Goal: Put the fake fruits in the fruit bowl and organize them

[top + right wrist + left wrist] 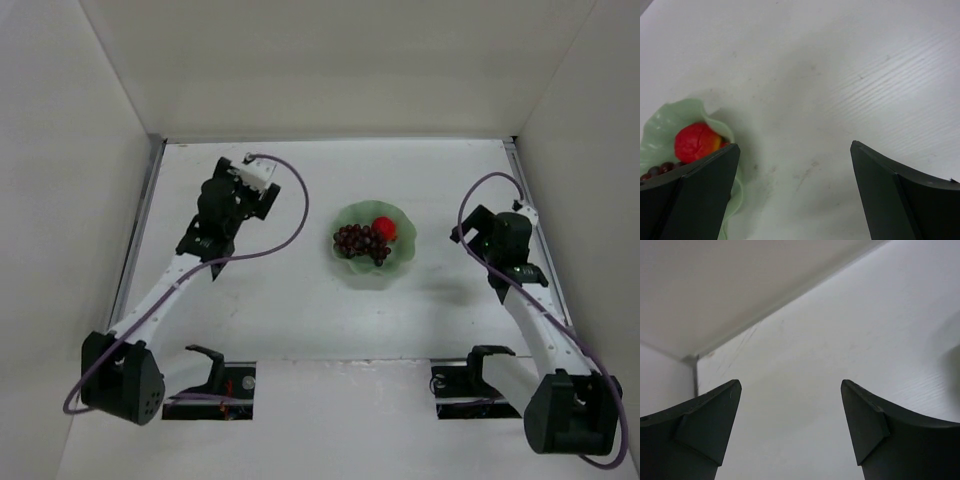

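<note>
Jaws of left gripper and right gripper stood spread, holding nothing.
Grape bunch and red fruit lay touching inside the mint-green bowl, near the worktop's middle.

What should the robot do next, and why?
Probably draw the left gripper and right gripper back to rest: both are open and empty, and the grapes and red fruit already lie in the bowl.
</note>
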{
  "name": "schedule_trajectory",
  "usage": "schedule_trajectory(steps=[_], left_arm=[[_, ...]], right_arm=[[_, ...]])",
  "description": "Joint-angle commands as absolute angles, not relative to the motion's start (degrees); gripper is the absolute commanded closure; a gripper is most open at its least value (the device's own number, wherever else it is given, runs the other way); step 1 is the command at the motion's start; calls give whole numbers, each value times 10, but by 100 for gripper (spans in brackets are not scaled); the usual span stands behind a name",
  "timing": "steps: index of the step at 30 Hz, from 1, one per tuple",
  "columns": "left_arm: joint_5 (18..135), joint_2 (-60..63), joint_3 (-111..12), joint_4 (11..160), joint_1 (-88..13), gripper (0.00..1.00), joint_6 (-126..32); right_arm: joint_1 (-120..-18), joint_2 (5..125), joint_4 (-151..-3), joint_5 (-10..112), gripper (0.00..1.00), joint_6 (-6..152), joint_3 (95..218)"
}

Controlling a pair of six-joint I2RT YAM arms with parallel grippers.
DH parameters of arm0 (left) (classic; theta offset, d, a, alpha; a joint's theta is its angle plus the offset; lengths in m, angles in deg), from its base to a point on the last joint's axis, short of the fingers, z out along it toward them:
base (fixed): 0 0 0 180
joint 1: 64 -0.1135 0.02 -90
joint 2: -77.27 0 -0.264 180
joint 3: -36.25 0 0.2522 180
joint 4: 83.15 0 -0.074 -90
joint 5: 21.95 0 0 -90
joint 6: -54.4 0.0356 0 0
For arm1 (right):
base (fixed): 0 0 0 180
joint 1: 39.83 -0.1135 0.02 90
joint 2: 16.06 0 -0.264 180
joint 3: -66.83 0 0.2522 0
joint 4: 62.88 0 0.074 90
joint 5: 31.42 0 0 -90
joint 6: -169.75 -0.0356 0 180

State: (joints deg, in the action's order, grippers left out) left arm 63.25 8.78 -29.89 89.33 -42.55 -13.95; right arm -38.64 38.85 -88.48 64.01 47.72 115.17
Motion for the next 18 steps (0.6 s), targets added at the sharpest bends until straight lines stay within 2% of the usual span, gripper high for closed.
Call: schedule_trajectory(steps=[1,9,14,18], left_arm=[[608,134,-196,871,-479,19,-83],[585,278,22,1005,-596,19,-79],[556,351,100,1129,-587,17,-75],[555,355,127,1190,-598,15,-70]], right_arm=[[-352,381,-882,637,0,469,1150],[-336,426,-912,638,0,452,1150],[-318,467,-961,632,0,449,1160],[-317,485,-990,639,0,447,1178]])
